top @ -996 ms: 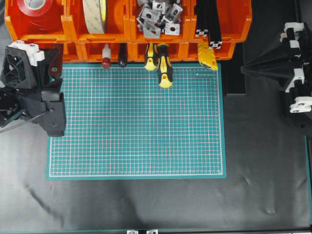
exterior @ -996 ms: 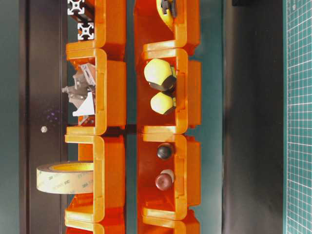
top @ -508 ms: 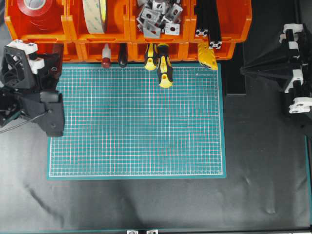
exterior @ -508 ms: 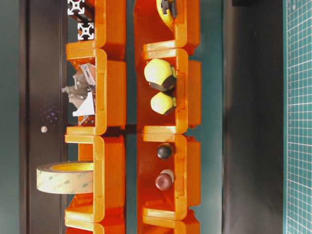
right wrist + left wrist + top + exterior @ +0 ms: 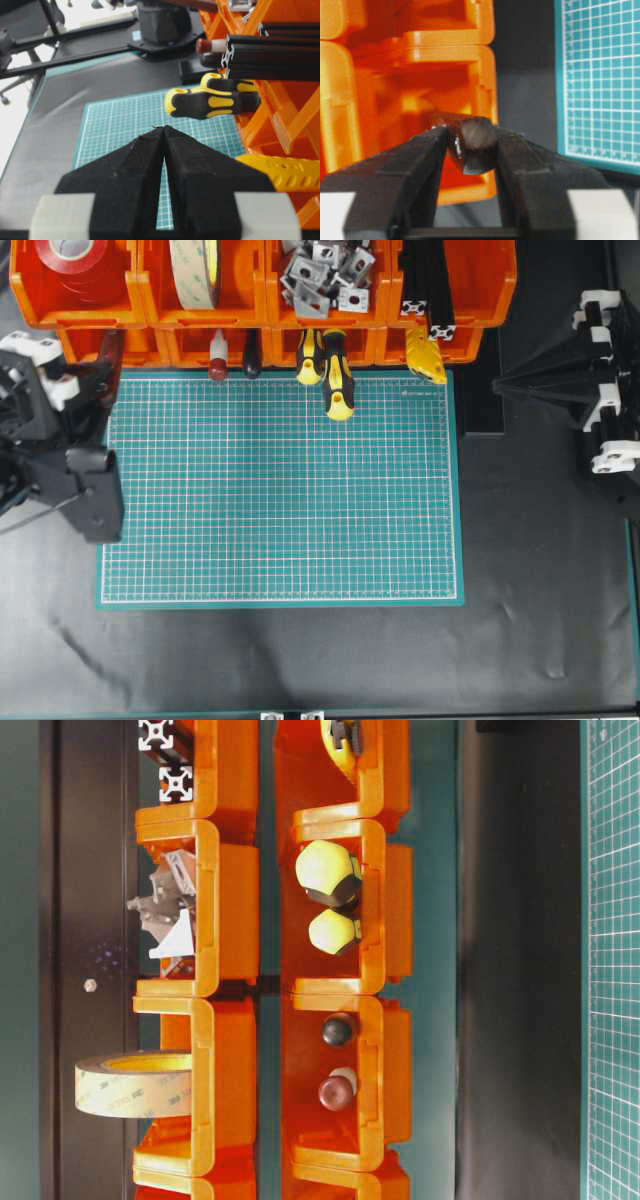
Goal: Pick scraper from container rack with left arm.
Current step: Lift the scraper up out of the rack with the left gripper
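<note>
My left gripper [image 5: 100, 375] is at the mat's far left corner, just in front of the leftmost lower bin of the orange container rack [image 5: 140, 300]. In the left wrist view the gripper [image 5: 472, 136] is shut on the rounded dark end of the scraper's reddish-brown handle [image 5: 477, 140], with the rack's bin [image 5: 485, 80] right behind it. From overhead only a sliver of the scraper [image 5: 108, 352] shows at the bin's mouth; its blade is hidden. My right gripper [image 5: 164, 128] is shut and empty, off to the right [image 5: 500, 385].
Two yellow-and-black screwdrivers [image 5: 338, 380], a red-and-white knob tool [image 5: 217, 365] and a black-handled tool [image 5: 251, 360] stick out of the lower bins over the green cutting mat [image 5: 280, 500]. The upper bins hold tape rolls [image 5: 195, 270], metal brackets [image 5: 325, 275] and black extrusions [image 5: 425, 280].
My left arm has risen slightly, still at the rack's bin, with the scraper handle in its grip. The right arm has not moved.
</note>
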Robot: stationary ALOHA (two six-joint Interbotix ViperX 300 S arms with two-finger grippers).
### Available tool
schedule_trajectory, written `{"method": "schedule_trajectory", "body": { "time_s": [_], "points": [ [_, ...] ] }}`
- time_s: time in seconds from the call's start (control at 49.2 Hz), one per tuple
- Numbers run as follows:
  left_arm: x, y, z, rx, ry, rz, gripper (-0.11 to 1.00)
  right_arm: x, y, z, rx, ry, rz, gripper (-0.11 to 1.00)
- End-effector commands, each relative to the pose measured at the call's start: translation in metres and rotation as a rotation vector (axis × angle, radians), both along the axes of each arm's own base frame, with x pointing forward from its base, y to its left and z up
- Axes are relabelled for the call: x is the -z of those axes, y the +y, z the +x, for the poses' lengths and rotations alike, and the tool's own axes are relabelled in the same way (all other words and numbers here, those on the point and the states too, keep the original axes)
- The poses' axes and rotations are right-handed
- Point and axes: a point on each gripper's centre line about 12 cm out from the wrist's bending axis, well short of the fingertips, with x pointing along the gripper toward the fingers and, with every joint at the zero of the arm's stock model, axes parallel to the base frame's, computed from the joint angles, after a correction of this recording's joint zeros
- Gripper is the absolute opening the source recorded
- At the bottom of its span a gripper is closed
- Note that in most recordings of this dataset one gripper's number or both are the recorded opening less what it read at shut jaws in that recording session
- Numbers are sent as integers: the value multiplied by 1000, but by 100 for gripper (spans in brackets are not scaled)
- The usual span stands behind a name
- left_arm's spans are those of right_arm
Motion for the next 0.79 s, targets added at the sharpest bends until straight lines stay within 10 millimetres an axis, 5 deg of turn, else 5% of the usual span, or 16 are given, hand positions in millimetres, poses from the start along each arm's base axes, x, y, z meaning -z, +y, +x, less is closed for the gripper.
{"method": "schedule_trajectory", "body": {
  "time_s": [0.0,0.61,0.772],
  "points": [
    [-24,-14,0,13,-46,-8,28,-6,0,2,2,-23,-2,-1],
    [-120,-71,-22,270,-66,8,21,-13,0,-5,2,-63,1,-1],
    [-127,-97,-8,352,-44,34,21,-16,0,-7,3,-74,4,-1]
  ]
}}
